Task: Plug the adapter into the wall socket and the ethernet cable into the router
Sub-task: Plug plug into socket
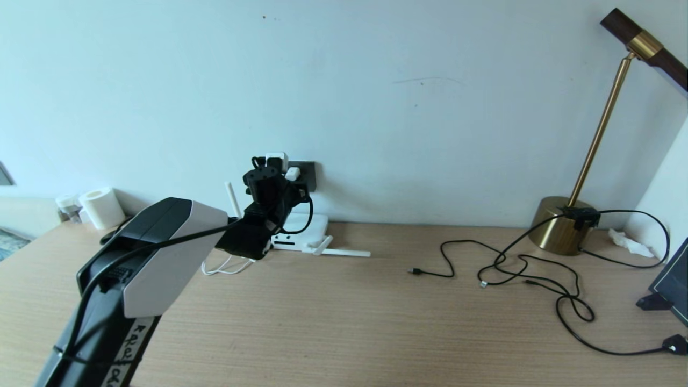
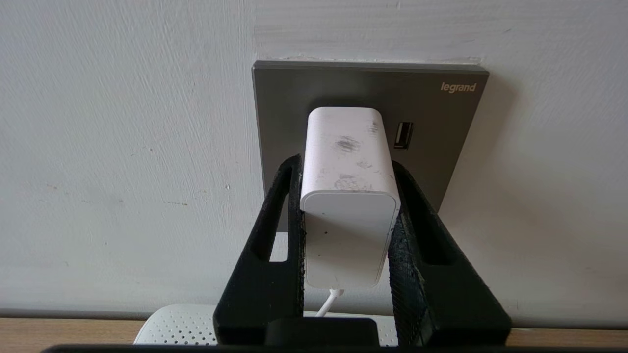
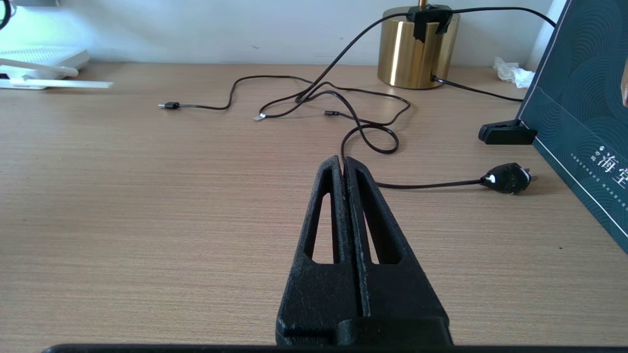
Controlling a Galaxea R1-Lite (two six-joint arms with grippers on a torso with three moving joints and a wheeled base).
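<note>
Against the wall we see our left gripper (image 2: 347,196) clamping the adapter (image 2: 349,166) on both sides, its front against the wall socket (image 2: 441,127) marked "legrand", above the router (image 2: 176,326). Our right gripper (image 3: 342,164), fingers pressed together and empty, hovers over the table (image 3: 122,196).

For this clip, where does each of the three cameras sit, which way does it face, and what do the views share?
Head view: above the desk, facing the wall; shows the left arm reaching to the wall socket.
Left wrist view: behind the left gripper, facing the wall socket; jaws closed on the adapter.
Right wrist view: low over the desk, facing the lamp base; right gripper jaws shut, empty.
Shared: the router appears in all three.
</note>
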